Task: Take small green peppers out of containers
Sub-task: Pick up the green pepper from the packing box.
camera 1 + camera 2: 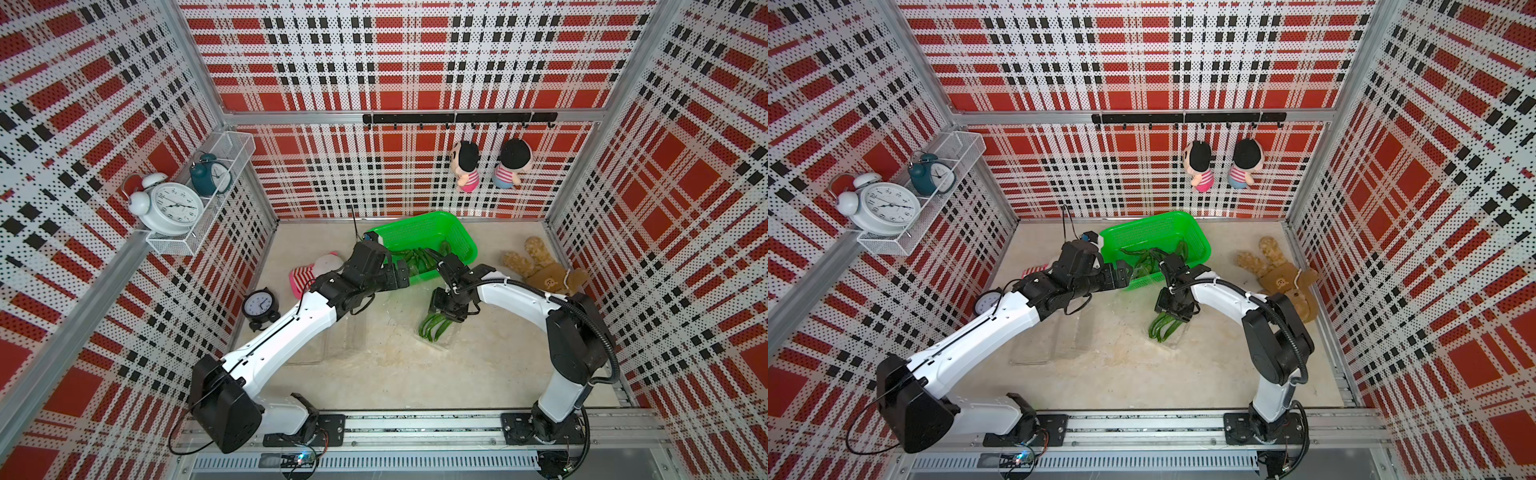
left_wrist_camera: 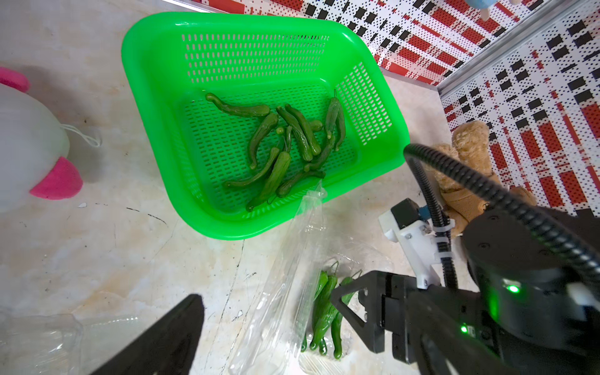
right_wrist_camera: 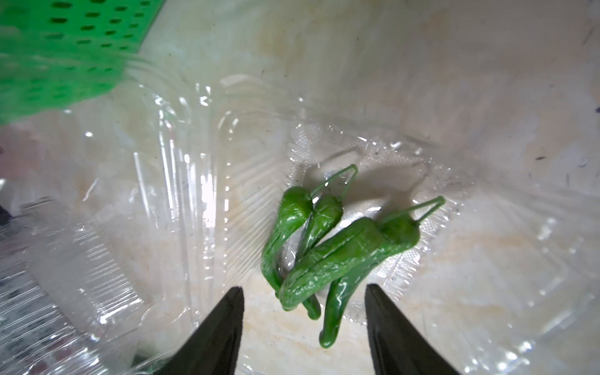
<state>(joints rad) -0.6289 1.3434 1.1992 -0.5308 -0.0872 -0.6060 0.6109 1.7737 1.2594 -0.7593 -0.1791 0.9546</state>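
Plaid walls (image 1: 395, 62) of red, white and black perforated panel are enclosing a pale, marbled tabletop (image 1: 395, 382). Four small green peppers (image 3: 328, 250) are lying in a loose fan inside an open clear clamshell (image 3: 406, 156). They are glossy and wrinkle-skinned, tapering to curved blunt tips, and their thin stems are meeting in pairs as little loops. The clamshell's lid is standing up and leaning toward a bright green mesh basket (image 2: 146, 48) just beside it.

A heap of peppers (image 2: 292, 143), about a dozen, is lying on the basket floor. These are the same slender, slightly bent shape, crossing over one another, and looking darker in that light.

The right gripper (image 3: 304, 287) is hovering over the clamshell with its jaws standing partly apart. The pepper tips are showing between its dark fingers and nothing is being gripped.

The left gripper (image 1: 402, 277) is hanging at the basket's near rim. Only one finger is showing clearly in its wrist view, set far to the side, so the jaws seem spread wide and are carrying nothing.

A second clear container (image 1: 1054, 336) is lying on the tabletop by the left arm.
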